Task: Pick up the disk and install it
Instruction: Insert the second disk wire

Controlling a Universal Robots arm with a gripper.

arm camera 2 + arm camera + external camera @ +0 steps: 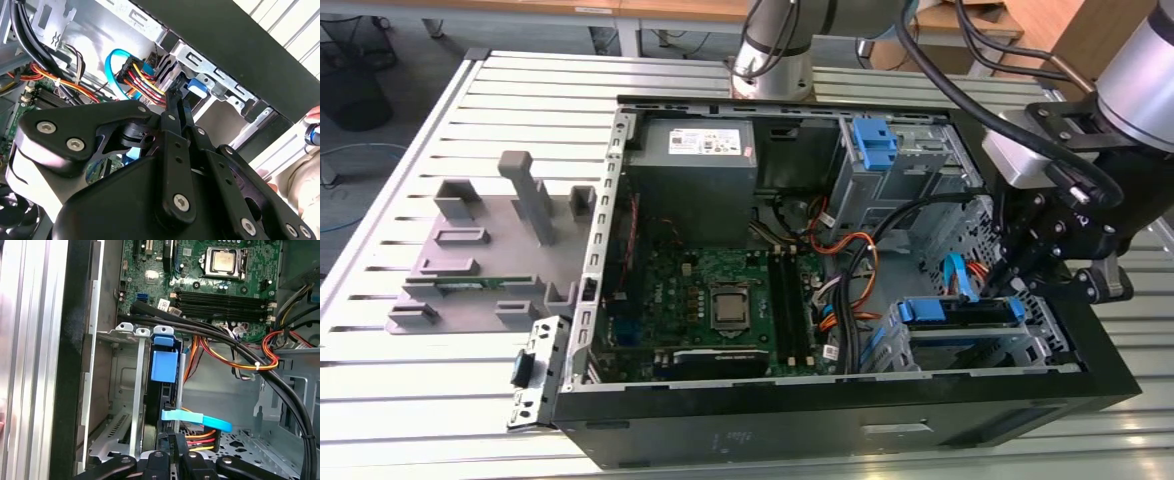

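pincer [1047, 285] at drive bay | grip: cannot tell | disk [162, 365] seated edge-on in bay (blue rail outward), probably installed

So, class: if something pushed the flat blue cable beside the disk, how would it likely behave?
The blue cable would probably flex rather than resist: it is a thin ribbon curving freely. It seems light, so likely springs back. Its plugged end by the disk might loosen.
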